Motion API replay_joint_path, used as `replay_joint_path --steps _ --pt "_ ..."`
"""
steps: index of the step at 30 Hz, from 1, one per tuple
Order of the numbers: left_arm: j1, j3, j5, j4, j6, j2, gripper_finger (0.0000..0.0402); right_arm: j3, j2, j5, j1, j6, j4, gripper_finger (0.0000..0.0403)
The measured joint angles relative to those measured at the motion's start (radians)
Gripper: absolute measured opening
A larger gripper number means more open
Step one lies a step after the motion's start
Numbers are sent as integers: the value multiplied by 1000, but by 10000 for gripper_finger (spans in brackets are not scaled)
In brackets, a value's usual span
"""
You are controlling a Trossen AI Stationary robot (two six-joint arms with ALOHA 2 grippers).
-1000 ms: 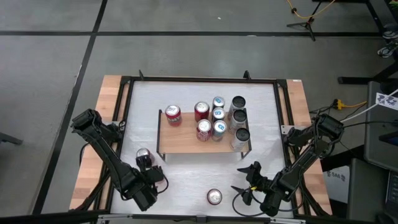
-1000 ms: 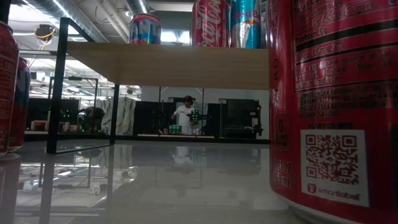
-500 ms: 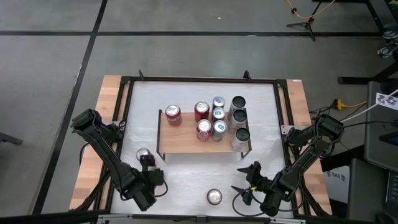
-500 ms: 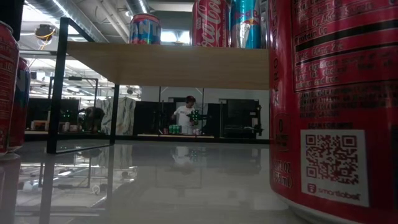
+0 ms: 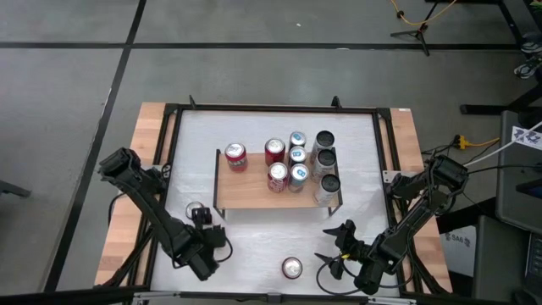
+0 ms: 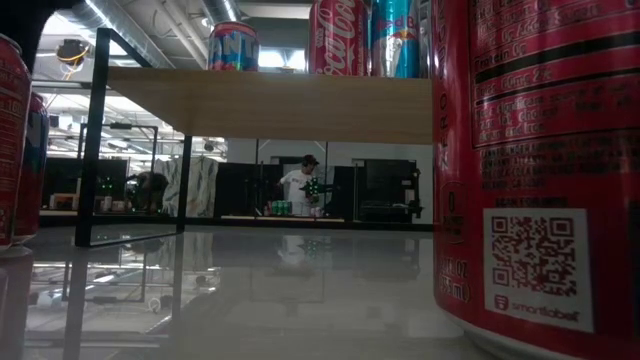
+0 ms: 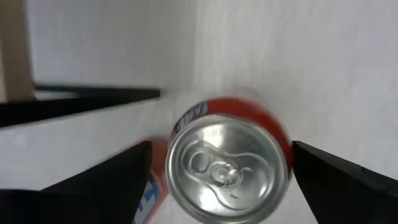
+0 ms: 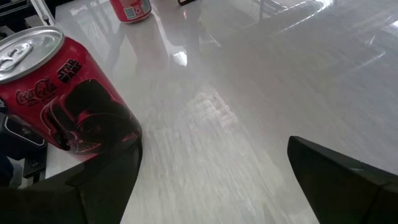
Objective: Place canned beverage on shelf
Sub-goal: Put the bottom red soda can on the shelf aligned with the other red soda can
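Note:
A red can (image 5: pixel 194 208) stands upright on the white tabletop (image 5: pixel 254 233), left of the shelf's near left leg. My left gripper (image 5: pixel 200 215) hangs over another red can, nearer the table's front, pointing down and open. In the left wrist view its fingers (image 7: pixel 140 168) stand on either side of the silver can top (image 7: pixel 227 165); whether they touch it I cannot tell. The shelf (image 5: pixel 262 191), a wooden board on black legs, bears several cans (image 5: pixel 288 161). A third red can (image 5: pixel 291 268) stands near the table's front edge. My right gripper (image 5: pixel 332 246) waits open to its right.
The cans on the shelf fill its middle and right; one red can (image 5: pixel 235 156) stands apart at its far left corner. The shelf's near left part is bare board. In the low view the front can (image 6: pixel 530 160) fills the right side. A person (image 6: pixel 297 185) stands far behind the table.
My left gripper has rolled about the line it points along and shifted a little toward the can, so that it now covers more of the other can's top in the high view. The can has stayed where it was.

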Motion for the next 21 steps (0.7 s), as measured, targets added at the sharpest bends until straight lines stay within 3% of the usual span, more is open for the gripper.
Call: replay_joint_path --steps 4,8,12,16,21 --pt "22 -36 78 31 -2 1 345 0 0 0 0 0 0 392" --pt "38 -38 90 60 -8 2 323 0 0 0 0 0 0 392" --pt "55 -37 118 61 -109 1 300 0 0 0 0 0 0 392" --pt "70 -36 150 56 -337 -1 288 0 0 0 0 0 0 392" --pt "78 -35 157 54 -750 -1 286 0 0 0 0 0 0 392"
